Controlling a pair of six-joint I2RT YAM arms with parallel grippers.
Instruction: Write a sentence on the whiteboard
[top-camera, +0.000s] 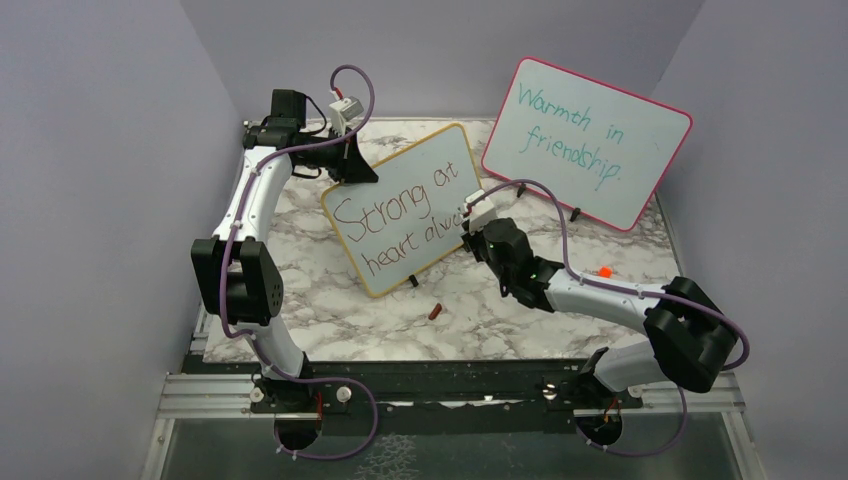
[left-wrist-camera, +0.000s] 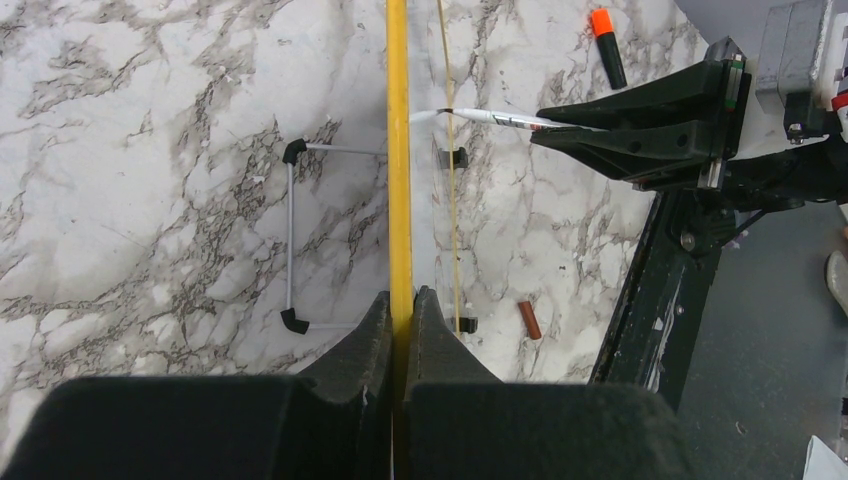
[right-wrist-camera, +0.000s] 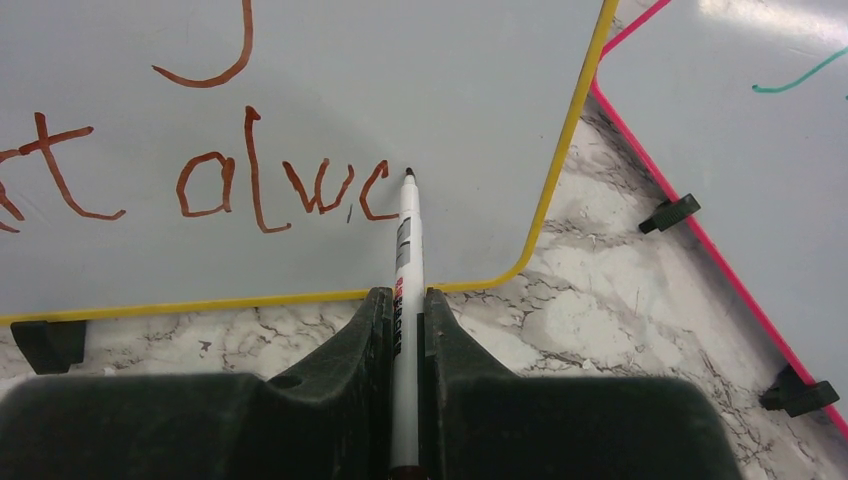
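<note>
- In the top view the right gripper covers the end of the sentence's second line. What reads there is "Strong at" above "heart alw".
- The right wrist view cuts the writing off at the left and top. It shows "alw" and an open curve like a "c", in red-brown strokes.
- The marker is clamped between the right fingers. Its dark tip sits just beside that last curve, but contact with the surface cannot be told.
- Print on the marker's barrel is too small to read.
- The whiteboard stands tilted on the marble table, left of the pink-framed board, which reads "Warmth in friendship." in teal.
- The left wrist view shows the whiteboard edge-on, and the left gripper pinches its yellow frame.
- A red-brown cap lies near the whiteboard's feet.
- An orange-tipped marker lies well apart.
</note>
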